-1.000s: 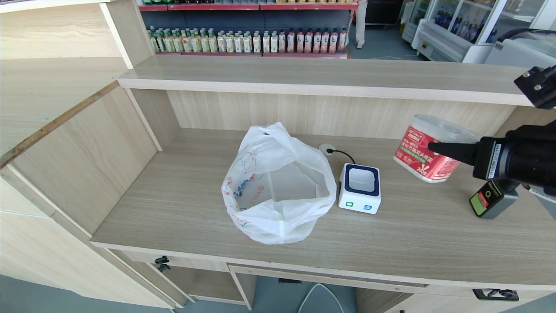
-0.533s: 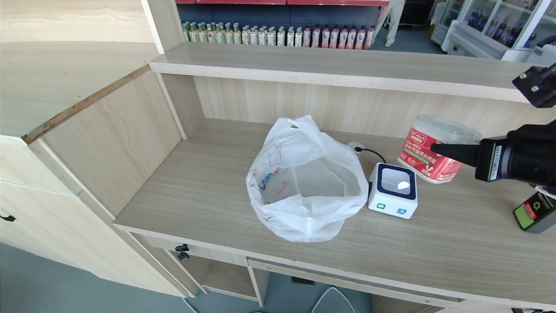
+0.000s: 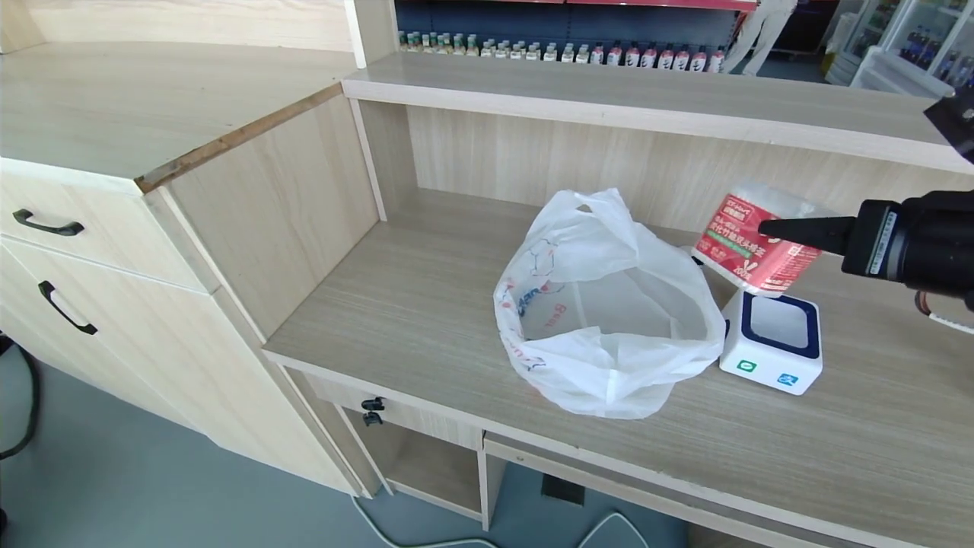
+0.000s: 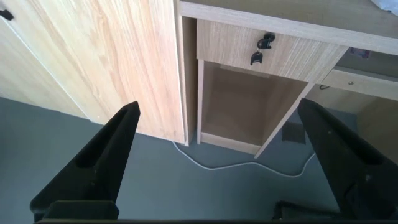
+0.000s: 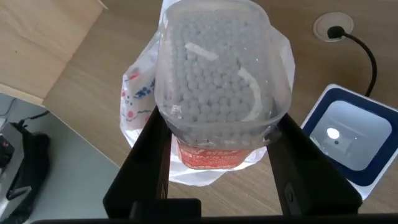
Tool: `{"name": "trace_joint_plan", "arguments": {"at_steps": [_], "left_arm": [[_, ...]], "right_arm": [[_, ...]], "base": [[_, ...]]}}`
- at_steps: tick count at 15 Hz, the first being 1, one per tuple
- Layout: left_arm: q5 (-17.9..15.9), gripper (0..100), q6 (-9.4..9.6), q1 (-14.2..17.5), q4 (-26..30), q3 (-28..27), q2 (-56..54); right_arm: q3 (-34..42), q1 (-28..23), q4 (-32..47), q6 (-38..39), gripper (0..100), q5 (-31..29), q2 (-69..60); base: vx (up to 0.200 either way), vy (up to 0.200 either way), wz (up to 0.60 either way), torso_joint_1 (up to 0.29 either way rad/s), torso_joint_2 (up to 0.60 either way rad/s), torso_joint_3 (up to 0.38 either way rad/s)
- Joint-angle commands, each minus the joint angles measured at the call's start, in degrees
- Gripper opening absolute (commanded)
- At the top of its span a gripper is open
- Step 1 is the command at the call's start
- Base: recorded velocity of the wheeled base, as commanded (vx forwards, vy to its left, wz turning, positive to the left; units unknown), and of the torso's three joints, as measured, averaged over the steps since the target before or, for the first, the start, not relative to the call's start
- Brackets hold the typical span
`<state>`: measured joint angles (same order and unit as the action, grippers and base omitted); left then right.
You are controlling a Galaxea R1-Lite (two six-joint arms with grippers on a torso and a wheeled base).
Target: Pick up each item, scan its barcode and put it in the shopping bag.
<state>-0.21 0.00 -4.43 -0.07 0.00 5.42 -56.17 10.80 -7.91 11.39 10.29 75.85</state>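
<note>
Nearest, below the front edge of the pale wood-grain counter (image 3: 426,304), the left gripper (image 4: 217,109) hangs with its two black fingers spread wide and nothing between them. It faces the open cubby and the grey floor under the desk and takes no part in the work.

On the counter, the thin white plastic shopping bag (image 3: 609,312) stands with its mouth open upward and its handles slumped to the far side. Just right of the bag sits the white square barcode scanner with a dark-blue framed window (image 3: 776,342), and a small light spot shows in its glass (image 5: 348,137).

Above the scanner's far left corner, clear of the counter, the right gripper (image 3: 768,228) is clamped on the clear plastic tub of cotton swabs with a red label (image 3: 749,243). One finger is on each side of the tub (image 5: 214,74), which is tilted.

The step in hand appears to be the scan, with the tub held near the window. I cannot tell whether the barcode faces the glass.

Next, the tub probably needs a short carry to the left, over the bag's mouth (image 5: 140,93). It should be lowered inside the soft rim before the fingers part, so the film does not fold under it.
</note>
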Motion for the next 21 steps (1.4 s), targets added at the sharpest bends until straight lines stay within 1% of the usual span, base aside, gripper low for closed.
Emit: {"name": "trace_joint_plan", "arguments": {"at_steps": [1, 2, 3, 4, 6, 9, 10, 11, 14, 17, 19, 20, 21], "left_arm": [[0.03, 100, 0.0, 0.03, -0.01, 0.0, 0.02], [0.03, 100, 0.0, 0.03, -0.01, 0.0, 0.02], [-0.06, 100, 0.0, 0.03, -0.01, 0.0, 0.02], [0.03, 100, 0.0, 0.03, -0.01, 0.0, 0.02], [-0.06, 100, 0.0, 0.03, -0.01, 0.0, 0.02], [0.03, 100, 0.0, 0.03, -0.01, 0.0, 0.02], [-0.06, 100, 0.0, 0.03, -0.01, 0.0, 0.02], [-0.06, 100, 0.0, 0.03, -0.01, 0.0, 0.02], [-0.06, 100, 0.0, 0.03, -0.01, 0.0, 0.02], [0.03, 100, 0.0, 0.03, -0.01, 0.0, 0.02], [0.03, 100, 0.0, 0.03, -0.01, 0.0, 0.02], [0.03, 100, 0.0, 0.03, -0.01, 0.0, 0.02], [0.03, 100, 0.0, 0.03, -0.01, 0.0, 0.02]], "right_arm": [[-0.95, -1.66, 0.0, 1.01, 0, 0.7, 0.53], [-2.54, -4.12, -0.7, 3.91, 0, 0.7, 5.36], [-3.86, -5.18, -0.44, 6.54, 0, 1.05, 7.47], [-4.65, -5.18, -0.17, 10.5, 0, 1.14, 9.14], [-5.79, -5.44, 0.97, 14.28, 0, 1.22, 12.39], [-10.53, -5.97, 3.96, 22.89, 0, 0.79, 17.75], [-11.59, -6.05, 5.19, 24.65, 0, 0.87, 18.46], [-12.2, -5.97, 6.42, 26.14, 0, 0.96, 18.81], [-13.08, -5.97, 6.68, 30.01, 0, 0.96, 20.21], [-12.91, -6.14, 6.77, 30.63, 0, 0.61, 19.51], [-13.08, -6.23, 8.18, 32.91, 0, -2.03, 18.9], [-13.17, -6.14, 10.37, 33.79, 0, -3.35, 17.58], [-12.91, -6.14, 10.64, 34.32, 0, -3.43, 16.52]], "base": [[0.0, 0.0, 0.0, 0.0, 0.0, 0.0], [0.0, 0.0, 0.0, 0.0, 0.0, 0.0], [0.0, 0.0, 0.0, 0.0, 0.0, 0.0], [0.0, 0.0, 0.0, 0.0, 0.0, 0.0], [0.0, 0.0, 0.0, 0.0, 0.0, 0.0], [0.0, 0.0, 0.0, 0.0, 0.0, 0.0], [0.0, 0.0, 0.0, 0.0, 0.0, 0.0], [0.0, 0.0, 0.0, 0.0, 0.0, 0.0], [0.0, 0.0, 0.0, 0.0, 0.0, 0.0], [0.0, 0.0, 0.0, 0.0, 0.0, 0.0], [0.0, 0.0, 0.0, 0.0, 0.0, 0.0], [0.0, 0.0, 0.0, 0.0, 0.0, 0.0], [0.0, 0.0, 0.0, 0.0, 0.0, 0.0]]}}
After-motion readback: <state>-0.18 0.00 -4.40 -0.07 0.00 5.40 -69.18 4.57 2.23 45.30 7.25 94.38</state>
